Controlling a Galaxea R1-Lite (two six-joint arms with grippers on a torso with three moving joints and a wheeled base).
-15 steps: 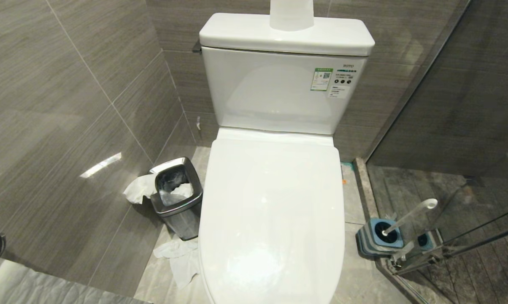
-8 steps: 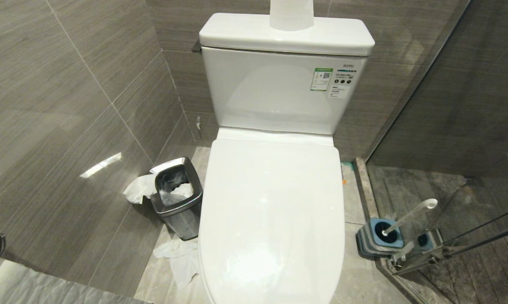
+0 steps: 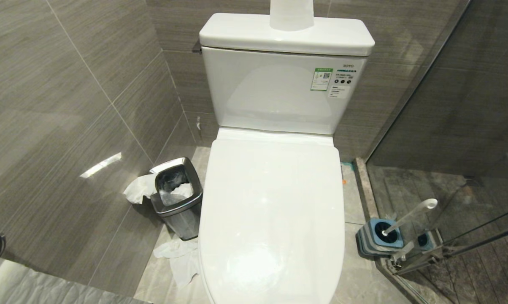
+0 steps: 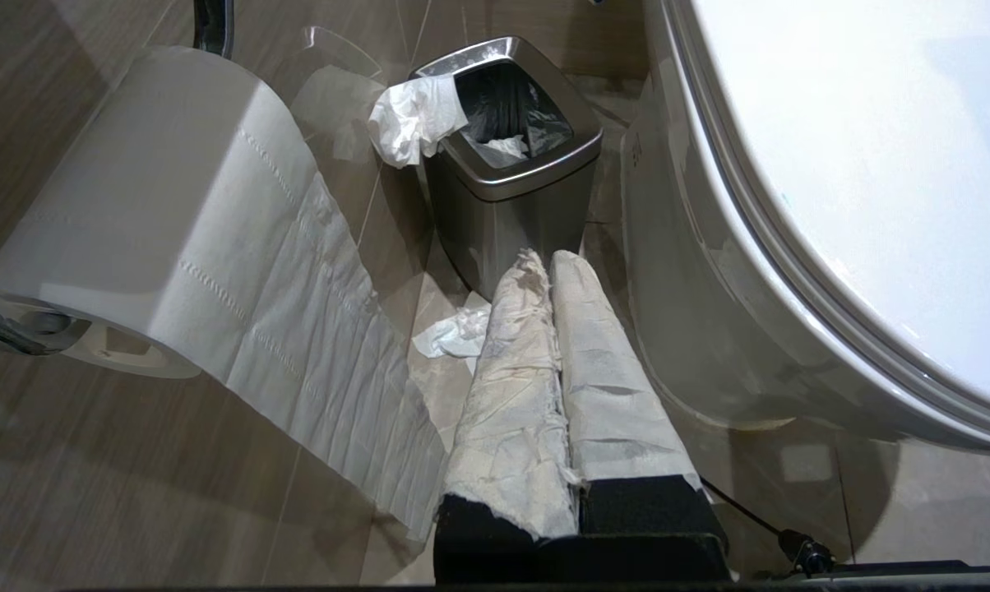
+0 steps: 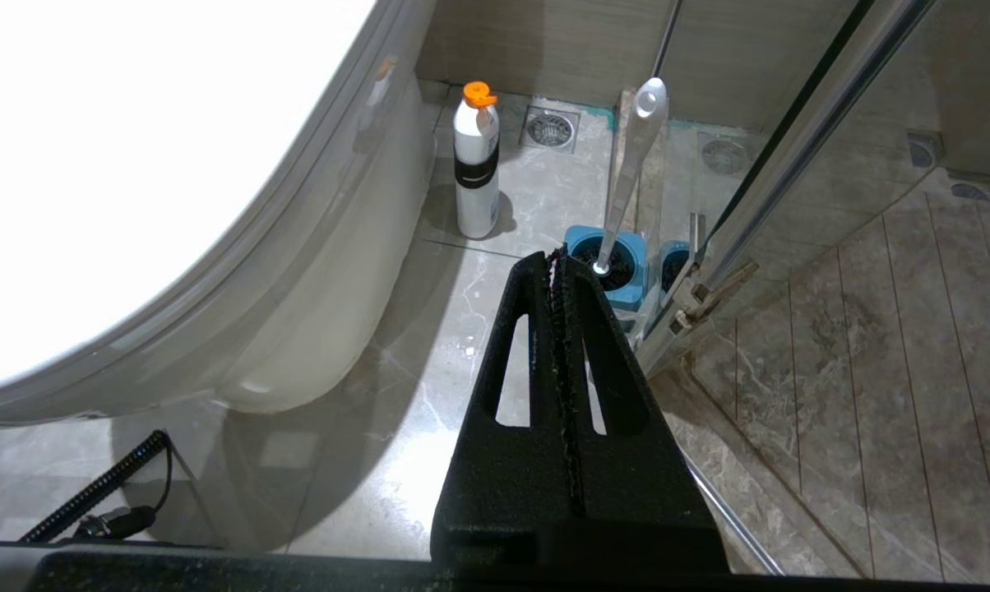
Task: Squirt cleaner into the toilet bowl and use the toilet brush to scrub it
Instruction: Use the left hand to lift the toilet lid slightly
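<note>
Toilet brush point(image 5: 631, 164) untouched; right gripper point(image 5: 554, 261) closed, empty.

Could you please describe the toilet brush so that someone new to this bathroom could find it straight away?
Start at the white toilet with its lid down; on the floor to its right, against the glass shower partition, sits a squat blue-and-grey holder. The toilet brush is the slim white handle leaning out of it, not its fainter reflection in the glass.

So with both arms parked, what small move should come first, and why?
Probably raise the lid: it lies shut over the toilet bowl, so no cleaner can go in. The left gripper hangs shut beside it; the toilet brush sits in its holder.
</note>
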